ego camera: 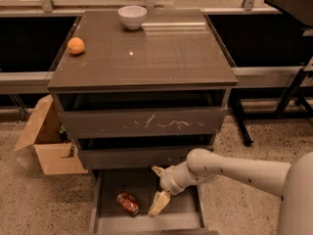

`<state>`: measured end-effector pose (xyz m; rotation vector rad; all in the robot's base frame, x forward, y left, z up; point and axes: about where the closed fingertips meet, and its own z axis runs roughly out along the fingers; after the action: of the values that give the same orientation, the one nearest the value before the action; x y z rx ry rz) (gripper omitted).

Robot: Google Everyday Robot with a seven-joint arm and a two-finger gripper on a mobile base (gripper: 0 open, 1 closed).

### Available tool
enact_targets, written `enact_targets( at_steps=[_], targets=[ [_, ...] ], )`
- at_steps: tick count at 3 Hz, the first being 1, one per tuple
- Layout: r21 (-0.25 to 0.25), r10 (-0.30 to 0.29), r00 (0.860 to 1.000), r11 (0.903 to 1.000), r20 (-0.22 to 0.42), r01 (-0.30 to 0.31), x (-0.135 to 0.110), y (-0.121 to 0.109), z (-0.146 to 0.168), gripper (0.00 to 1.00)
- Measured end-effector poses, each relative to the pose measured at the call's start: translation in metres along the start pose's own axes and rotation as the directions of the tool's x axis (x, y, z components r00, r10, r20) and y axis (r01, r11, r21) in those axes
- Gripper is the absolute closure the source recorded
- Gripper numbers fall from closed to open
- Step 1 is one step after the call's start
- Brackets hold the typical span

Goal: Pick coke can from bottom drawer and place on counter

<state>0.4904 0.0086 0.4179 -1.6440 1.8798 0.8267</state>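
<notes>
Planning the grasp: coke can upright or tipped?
Tipped: the coke can lies on its side in the open bottom drawer. The gripper, fingers open, is beside it, not touching.

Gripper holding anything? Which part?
Nothing. The gripper hangs open over the drawer, beside the can, not touching it.

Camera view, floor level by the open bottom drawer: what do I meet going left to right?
Cardboard box → coke can lying in the bottom drawer → pincer, open above the drawer → robot arm.
</notes>
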Motion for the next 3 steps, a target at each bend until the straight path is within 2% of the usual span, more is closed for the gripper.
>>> enact_targets(
  at_steps=[1, 3],
  targets=[
    [-0.017, -0.019, 1.000, 0.9997, 0.005, 0.019, 0.004, -0.006, 0.019, 0.00],
    [-0.071, 0.016, 1.000, 0.9974, 0.002, -0.016, 0.029, -0.025, 0.090, 0.00]
  ],
)
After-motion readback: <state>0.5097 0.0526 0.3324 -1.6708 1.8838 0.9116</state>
